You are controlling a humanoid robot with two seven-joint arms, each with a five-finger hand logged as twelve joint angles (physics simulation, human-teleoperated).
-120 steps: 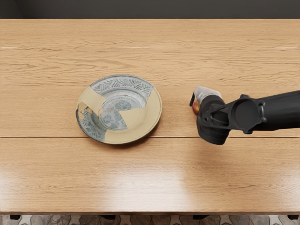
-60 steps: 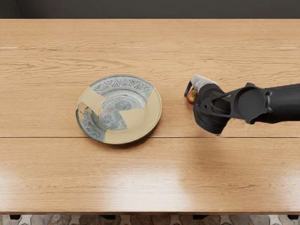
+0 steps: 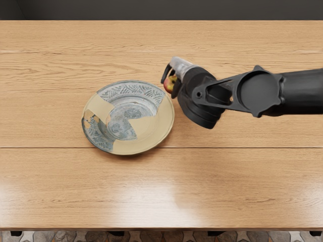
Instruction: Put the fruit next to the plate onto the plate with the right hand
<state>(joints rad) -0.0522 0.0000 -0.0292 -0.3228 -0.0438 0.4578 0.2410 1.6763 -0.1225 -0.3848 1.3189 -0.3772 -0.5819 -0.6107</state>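
Wood-grain table (image 3: 161, 191), glossy along the near edge. Past that, left of centre, sits a patterned plate (image 3: 151, 137) with a blue-grey middle and tan patches on the rim. Further back, at the plate's 2 o'clock, the right hand (image 3: 187, 86) has its fingers wrapped round a small red-yellow fruit (image 3: 170, 83). The fruit is just outside the rim, not on the plate. Can't tell how high it is above the table. The black right arm (image 3: 298, 91) runs out at 3 o'clock.

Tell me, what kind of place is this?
Probably a dining spot, rendered in a simulator: a wide wooden table, a patterned plate on it, and the right hand holding a small fruit.
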